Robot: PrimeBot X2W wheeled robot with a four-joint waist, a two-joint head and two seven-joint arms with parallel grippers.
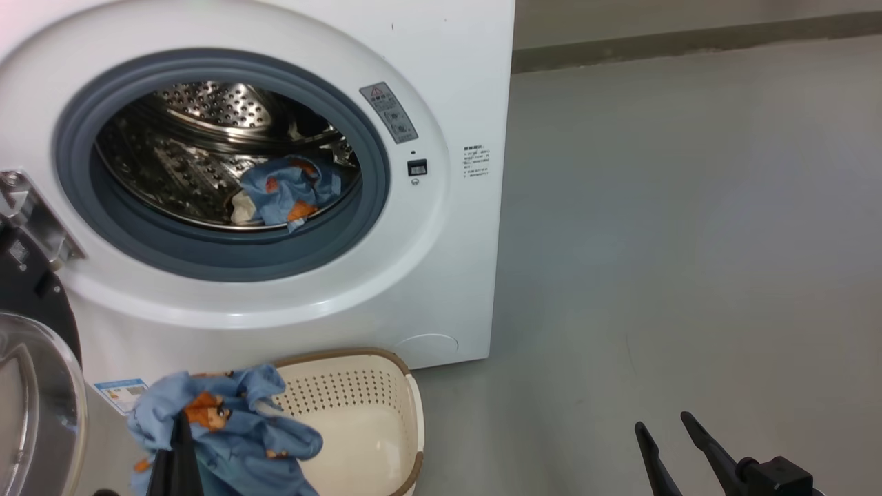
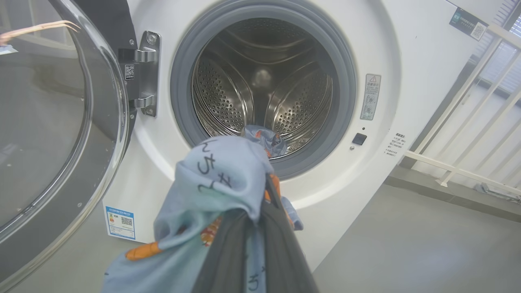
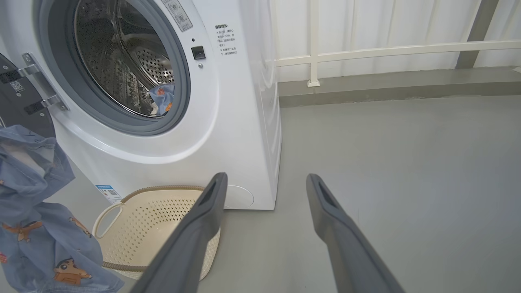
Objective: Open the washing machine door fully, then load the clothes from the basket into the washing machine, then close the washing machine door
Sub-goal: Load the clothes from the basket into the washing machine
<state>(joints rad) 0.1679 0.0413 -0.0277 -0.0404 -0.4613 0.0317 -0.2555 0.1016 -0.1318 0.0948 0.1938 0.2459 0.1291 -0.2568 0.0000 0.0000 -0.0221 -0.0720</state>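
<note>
- Head view: left gripper (image 1: pixel 180 432) clamped on blue clothes (image 1: pixel 234 427) by the basket (image 1: pixel 415 413).
- Empty right gripper (image 1: pixel 663 421), fingers apart.
- Another bundle (image 1: pixel 289 189), probably matching, lies inside the washing machine (image 1: pixel 455 275).

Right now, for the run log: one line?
washing machine door open; left pincer shut on clothes; right pincer open; another garment in drum
</note>
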